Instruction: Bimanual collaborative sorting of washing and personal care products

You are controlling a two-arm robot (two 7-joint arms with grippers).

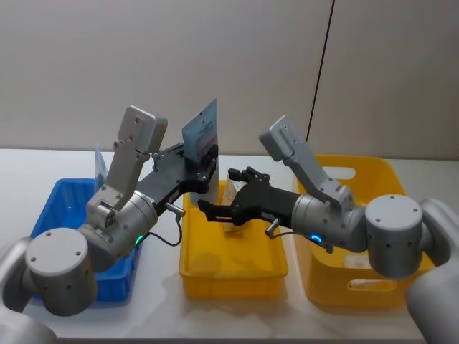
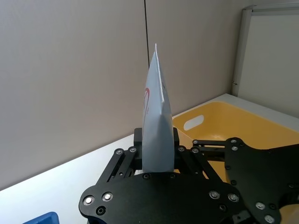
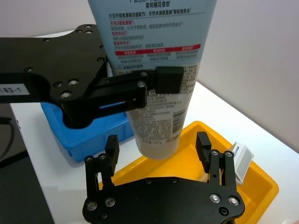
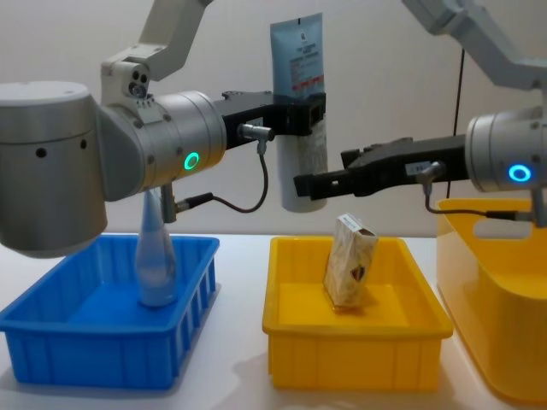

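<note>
Left pincer [image 4: 301, 114] grips text-printed tube [image 4: 301, 102].

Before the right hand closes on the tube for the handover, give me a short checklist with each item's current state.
1. Left hand clamped on the tube: ok.
2. Tube held upright, crimped end up: ok.
3. Right hand open: ok.
4. Right hand's fingers on either side of the tube's cap end: ok.
5. Carton in the yellow tray below, apart from both hands: ok.
6. Right fingers touching the tube: not yet.
</note>
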